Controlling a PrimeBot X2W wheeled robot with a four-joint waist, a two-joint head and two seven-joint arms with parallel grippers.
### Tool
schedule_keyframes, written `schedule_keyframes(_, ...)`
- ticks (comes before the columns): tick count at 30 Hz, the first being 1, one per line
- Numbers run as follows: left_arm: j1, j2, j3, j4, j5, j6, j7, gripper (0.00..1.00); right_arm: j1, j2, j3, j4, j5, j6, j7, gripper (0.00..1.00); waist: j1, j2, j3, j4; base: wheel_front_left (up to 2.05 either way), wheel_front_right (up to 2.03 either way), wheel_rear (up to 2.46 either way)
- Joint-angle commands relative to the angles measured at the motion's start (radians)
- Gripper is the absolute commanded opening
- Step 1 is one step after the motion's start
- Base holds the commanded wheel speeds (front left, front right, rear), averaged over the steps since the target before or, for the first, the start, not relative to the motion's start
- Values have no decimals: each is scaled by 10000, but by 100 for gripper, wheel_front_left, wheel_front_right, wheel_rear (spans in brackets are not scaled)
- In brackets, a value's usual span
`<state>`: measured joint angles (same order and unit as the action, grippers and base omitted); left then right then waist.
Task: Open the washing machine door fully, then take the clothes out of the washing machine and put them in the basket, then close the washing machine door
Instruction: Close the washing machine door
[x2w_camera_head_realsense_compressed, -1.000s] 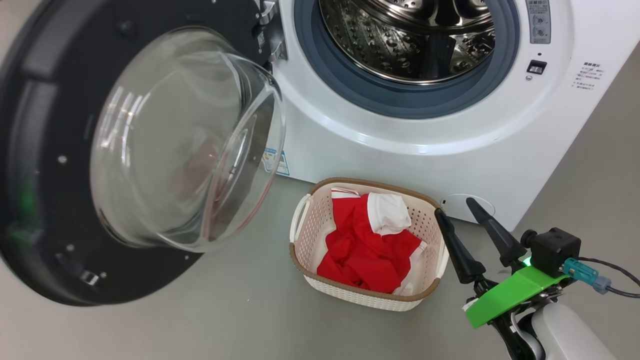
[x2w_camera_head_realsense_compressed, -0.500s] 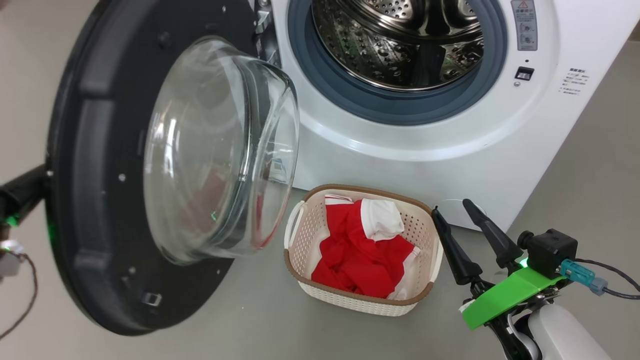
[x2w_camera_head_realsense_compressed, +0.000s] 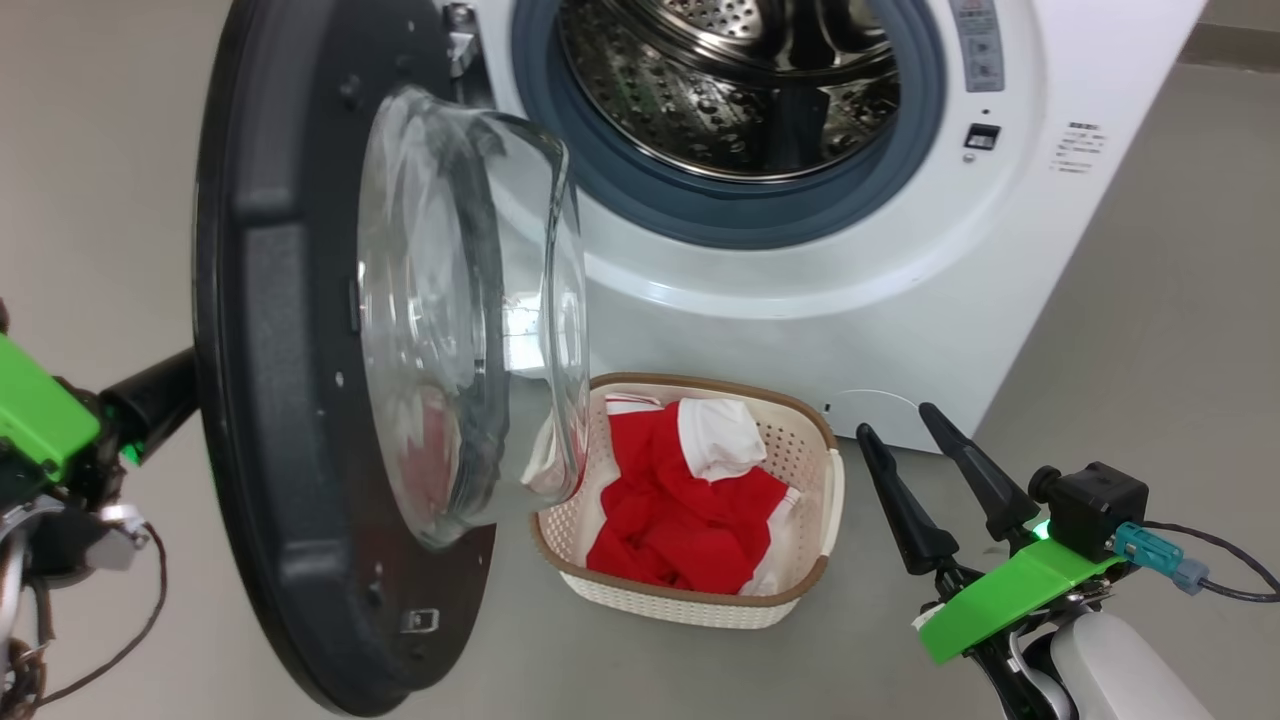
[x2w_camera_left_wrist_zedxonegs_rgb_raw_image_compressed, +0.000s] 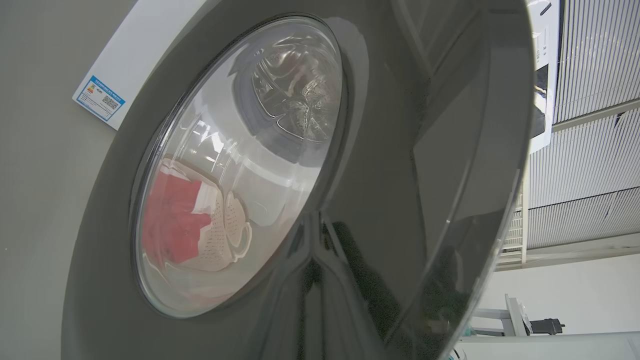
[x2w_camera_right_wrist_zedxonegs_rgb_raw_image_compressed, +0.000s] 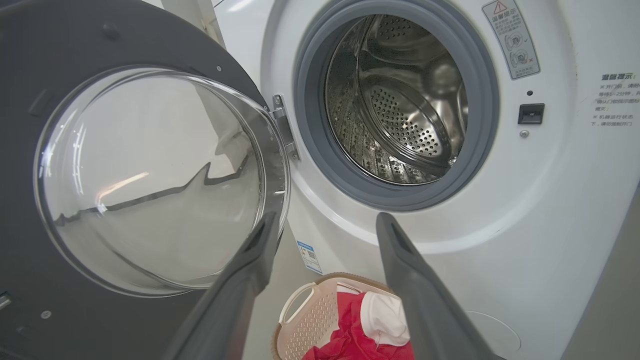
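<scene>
The washing machine (x2w_camera_head_realsense_compressed: 900, 300) stands white, its steel drum (x2w_camera_head_realsense_compressed: 720, 90) showing no garment. Its black washing machine door (x2w_camera_head_realsense_compressed: 290, 350) stands half swung, the glass bowl (x2w_camera_head_realsense_compressed: 470, 320) overlapping the basket's left end. My left gripper (x2w_camera_head_realsense_compressed: 180, 375) is shut, its dark tip against the door's outer face (x2w_camera_left_wrist_zedxonegs_rgb_raw_image_compressed: 400, 200). The red and white clothes (x2w_camera_head_realsense_compressed: 680, 500) lie in the cream basket (x2w_camera_head_realsense_compressed: 660, 605) on the floor before the machine. My right gripper (x2w_camera_head_realsense_compressed: 897, 420) stands open and holds nothing, just right of the basket. In the right wrist view the gripper (x2w_camera_right_wrist_zedxonegs_rgb_raw_image_compressed: 327, 220) points at the drum opening, above the basket (x2w_camera_right_wrist_zedxonegs_rgb_raw_image_compressed: 310, 310).
Grey floor surrounds the machine. A blue label sticker (x2w_camera_left_wrist_zedxonegs_rgb_raw_image_compressed: 99, 98) sits low on the machine's front, and a round white cap (x2w_camera_head_realsense_compressed: 880, 410) is beside my right fingers (x2w_camera_head_realsense_compressed: 900, 505). A cable (x2w_camera_head_realsense_compressed: 100, 650) hangs from my left wrist. Slatted wall panels (x2w_camera_left_wrist_zedxonegs_rgb_raw_image_compressed: 585, 150) show beyond the door.
The door has swung toward the machine's opening, and its glass bowl now covers the basket's left end. My left gripper has come into view behind it. The camera has shifted. The right gripper stays put.
</scene>
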<state>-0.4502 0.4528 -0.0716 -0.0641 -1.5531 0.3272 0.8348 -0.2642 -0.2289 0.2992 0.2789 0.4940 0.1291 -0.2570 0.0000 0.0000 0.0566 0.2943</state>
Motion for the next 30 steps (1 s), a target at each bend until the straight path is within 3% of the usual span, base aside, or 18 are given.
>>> schedule_keyframes(1, -182, 235, 300, -495, -2, 58, -4, 0, -26, -4, 163, -245, -22, 16, -48, 100, 0, 0, 12, -248, 0, 0, 0)
schedule_keyframes(13, -440, -424, 101, -959, 158, 123, -512, 0, -85, 5, 145, -265, -29, 16, -48, 100, 0, 0, 162, -1076, 0, 0, 0)
schedule_keyframes(30, -1428, -1427, -493, -366, 438, -281, -1054, 0, -209, 43, 82, -287, -65, 16, -48, 100, 0, 0, 360, -1797, 0, 0, 0)
